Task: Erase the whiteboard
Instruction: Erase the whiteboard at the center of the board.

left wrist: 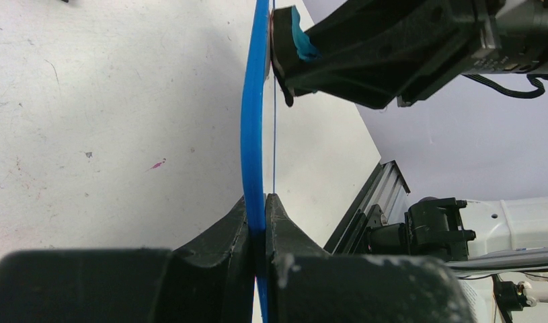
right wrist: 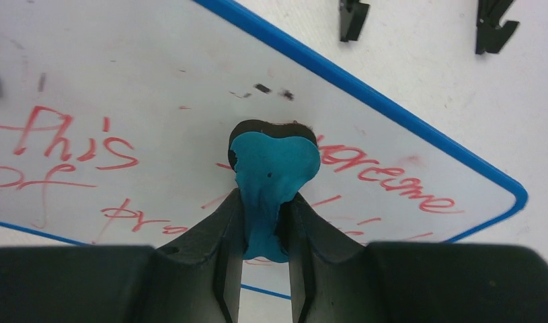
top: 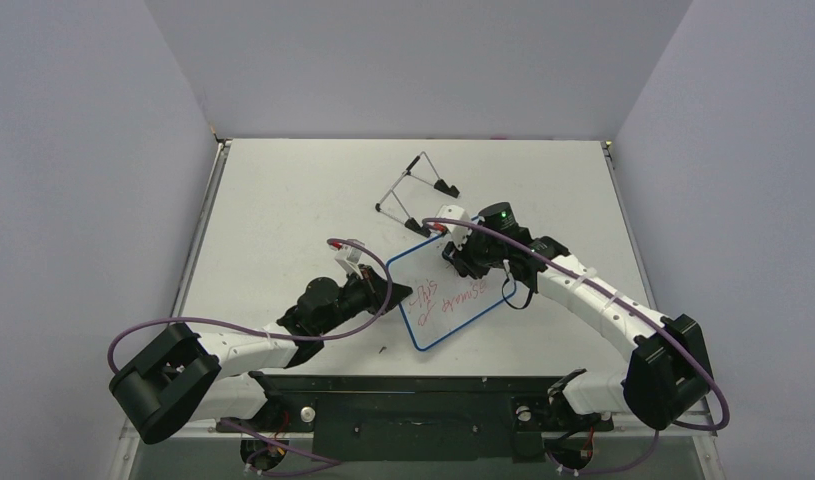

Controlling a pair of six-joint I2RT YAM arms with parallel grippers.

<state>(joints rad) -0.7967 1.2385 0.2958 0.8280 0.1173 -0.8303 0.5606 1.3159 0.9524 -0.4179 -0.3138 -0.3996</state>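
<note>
Whiteboard (top: 448, 297) lies mid-bench (top: 283, 200) between the arms, red writing mostly intact; my left fingers (left wrist: 284, 229) pinch its left blue rim; right fingers (right wrist: 210, 229) pinch the blue eraser (right wrist: 274, 161), pad on the face towards its far edge. I judge the board light, thin, stiff and slick; the rim is the only sane hold, so I'd wipe with modest pressure.

Reference: whiteboard (top: 445, 298). Its left edge is pinched in the left gripper (top: 399, 296), and that arm blocks the near-left approach. The right gripper (top: 453, 252) presses a blue eraser (right wrist: 274, 168) on the far part of its face, and that arm bars the right side. A wire easel stand (top: 415, 190) sits just beyond the far corner. The table (top: 283, 200) to the left and far-left lies open.
</note>
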